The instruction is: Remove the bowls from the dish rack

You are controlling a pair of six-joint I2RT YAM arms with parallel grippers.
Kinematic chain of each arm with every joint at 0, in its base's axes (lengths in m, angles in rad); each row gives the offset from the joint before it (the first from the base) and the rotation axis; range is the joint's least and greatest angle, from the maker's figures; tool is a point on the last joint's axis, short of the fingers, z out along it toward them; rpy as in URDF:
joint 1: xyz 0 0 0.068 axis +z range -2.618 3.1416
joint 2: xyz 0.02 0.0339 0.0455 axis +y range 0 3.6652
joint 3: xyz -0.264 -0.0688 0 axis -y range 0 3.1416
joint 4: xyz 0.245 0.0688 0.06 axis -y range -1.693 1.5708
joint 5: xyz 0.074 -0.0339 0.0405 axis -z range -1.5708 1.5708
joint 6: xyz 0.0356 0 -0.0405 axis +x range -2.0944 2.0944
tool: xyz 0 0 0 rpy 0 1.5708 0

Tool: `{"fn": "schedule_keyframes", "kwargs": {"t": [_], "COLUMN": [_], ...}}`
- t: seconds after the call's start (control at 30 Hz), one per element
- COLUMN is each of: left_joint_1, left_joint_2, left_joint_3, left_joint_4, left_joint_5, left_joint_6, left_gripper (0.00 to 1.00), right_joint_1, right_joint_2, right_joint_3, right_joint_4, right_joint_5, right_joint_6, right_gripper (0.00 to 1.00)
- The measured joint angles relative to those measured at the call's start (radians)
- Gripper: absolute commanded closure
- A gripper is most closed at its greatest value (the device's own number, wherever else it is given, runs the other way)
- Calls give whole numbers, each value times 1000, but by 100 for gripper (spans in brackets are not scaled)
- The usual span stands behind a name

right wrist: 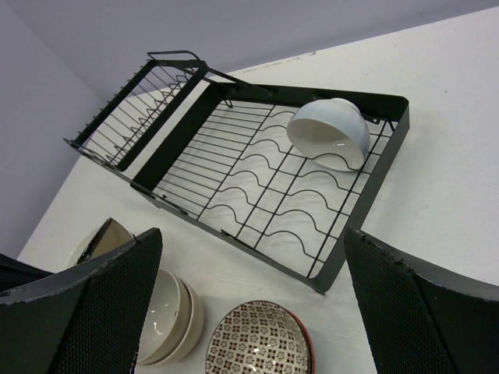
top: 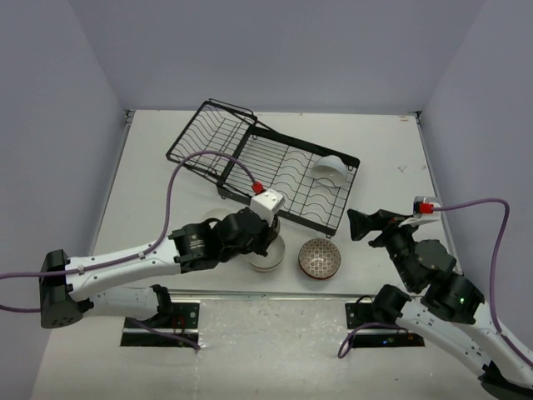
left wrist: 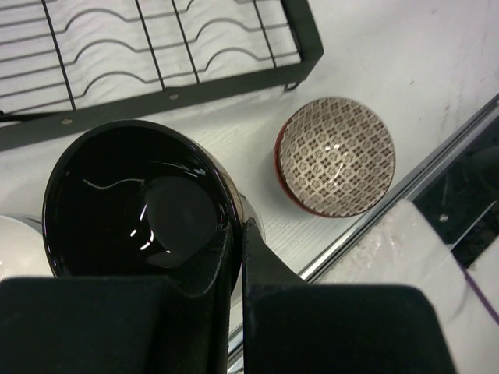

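Observation:
The black wire dish rack (top: 275, 171) lies mid-table with one white bowl (top: 331, 167) tipped on its side at its right end; this bowl shows in the right wrist view (right wrist: 327, 132) too. My left gripper (top: 268, 236) is shut on the rim of a black-inside bowl (left wrist: 132, 206) and holds it just over a stack of beige and white bowls (top: 266, 257). A brown patterned bowl (top: 320, 257) sits upright on the table to the right of the stack. My right gripper (top: 366, 223) is open and empty, right of the brown bowl (right wrist: 261, 339).
A metal strip (top: 275, 293) runs along the table's front edge, close to the bowls. Another pale bowl rim (left wrist: 15, 241) shows left of the held bowl. The rack's tilted basket section (top: 208, 137) stands at the back left. Purple walls close in the sides and back.

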Motion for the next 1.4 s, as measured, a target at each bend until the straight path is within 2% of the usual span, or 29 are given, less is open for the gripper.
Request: {"fn": "schedule_keyframes", "kwargs": {"t": [0.13,0.37,1.0,1.4], "left_joint_1": [-67,-121,-192,-217], "left_joint_2": [72,127,302,382], "left_joint_3": [2,2,81,130], "left_joint_4": [-41,-71,-151,-218], "left_joint_5": [-84,-146,-159,-219], "left_joint_6": [0,0,4,18], "left_gripper": [100,100,100,100], "right_joint_1": [0,0,0,0], "right_joint_2": [5,15,19,24], "right_joint_3": [0,0,0,0], "right_joint_4": [0,0,0,1], "right_joint_5": [0,0,-2,-23], "right_joint_6": [0,0,0,0], "right_gripper": [1,1,1,1]}}
